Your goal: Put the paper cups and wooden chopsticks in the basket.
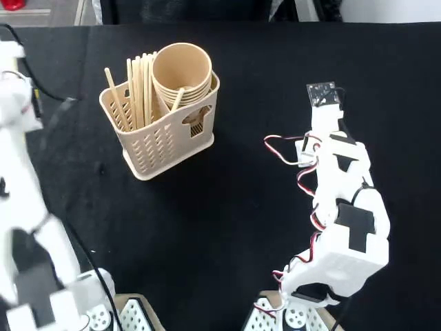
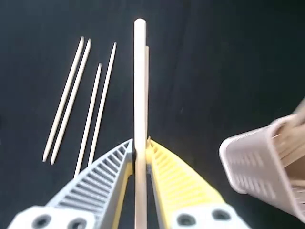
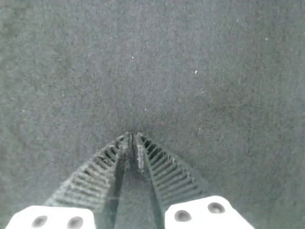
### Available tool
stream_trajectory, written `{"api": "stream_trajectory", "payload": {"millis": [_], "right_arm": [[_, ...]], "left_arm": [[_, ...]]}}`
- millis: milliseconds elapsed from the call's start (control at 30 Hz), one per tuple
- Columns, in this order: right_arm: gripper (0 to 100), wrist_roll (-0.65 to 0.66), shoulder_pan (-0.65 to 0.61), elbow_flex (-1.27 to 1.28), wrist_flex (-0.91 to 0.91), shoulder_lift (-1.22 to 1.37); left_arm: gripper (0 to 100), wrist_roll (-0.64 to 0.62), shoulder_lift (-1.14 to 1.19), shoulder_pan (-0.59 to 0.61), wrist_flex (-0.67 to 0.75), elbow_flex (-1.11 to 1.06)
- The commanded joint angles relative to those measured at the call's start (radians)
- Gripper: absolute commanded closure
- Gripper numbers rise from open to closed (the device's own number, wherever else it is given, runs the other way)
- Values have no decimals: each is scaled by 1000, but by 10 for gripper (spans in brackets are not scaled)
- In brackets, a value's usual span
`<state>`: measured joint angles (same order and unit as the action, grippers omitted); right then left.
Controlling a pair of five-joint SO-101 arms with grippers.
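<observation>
The left claw is pinched tight on a wooden chopstick, which runs straight out from between the 2 jaws over the black table. A second pale edge shows just beside it, so the claw may hold 2 sticks; that is hard to settle. 4 loose chopsticks lie flat on the table to one side of the claw, in 2 rough pairs. The basket stands near on the other side, tilted in this view and cut off at the edge.

From above, the basket holds a stack of paper cups upright in one half and a bunch of chopsticks standing in the other.

The right claw is closed on nothing, tips touching, close above bare table, well apart from the basket.

A chopstick is probably light, stiff and smooth, so it may pivot or slip in a narrow pinch; a hold near its middle should carry it steadier. The cups are likely light and easy to crush.

How many cups are stacked is unclear. The left arm is cut off at the frame's edge.
</observation>
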<state>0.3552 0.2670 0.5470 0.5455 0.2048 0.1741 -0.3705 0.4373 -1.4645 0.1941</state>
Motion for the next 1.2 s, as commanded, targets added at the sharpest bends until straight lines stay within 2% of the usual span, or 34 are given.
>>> {"api": "stream_trajectory", "payload": {"millis": [0,100,267,367,500,633,900,1167], "right_arm": [[985,11,5,1,0,-59],[985,11,5,1,0,-59],[985,11,5,1,-2,-59],[985,11,5,1,-2,-59],[985,11,5,1,-2,-59],[985,11,5,1,-2,-59],[985,11,5,1,-3,-59],[985,11,5,1,-3,-59]], "left_arm": [[971,2,-316,-50,281,-337],[971,-26,-531,-82,552,-558],[971,-155,-755,-142,1114,-837],[971,-172,-804,-242,1306,-908],[971,-173,-804,-377,1353,-920],[972,-181,-815,-426,1355,-921],[972,-290,-812,-441,1370,-977],[972,-293,-804,-441,1564,-1214]]}}
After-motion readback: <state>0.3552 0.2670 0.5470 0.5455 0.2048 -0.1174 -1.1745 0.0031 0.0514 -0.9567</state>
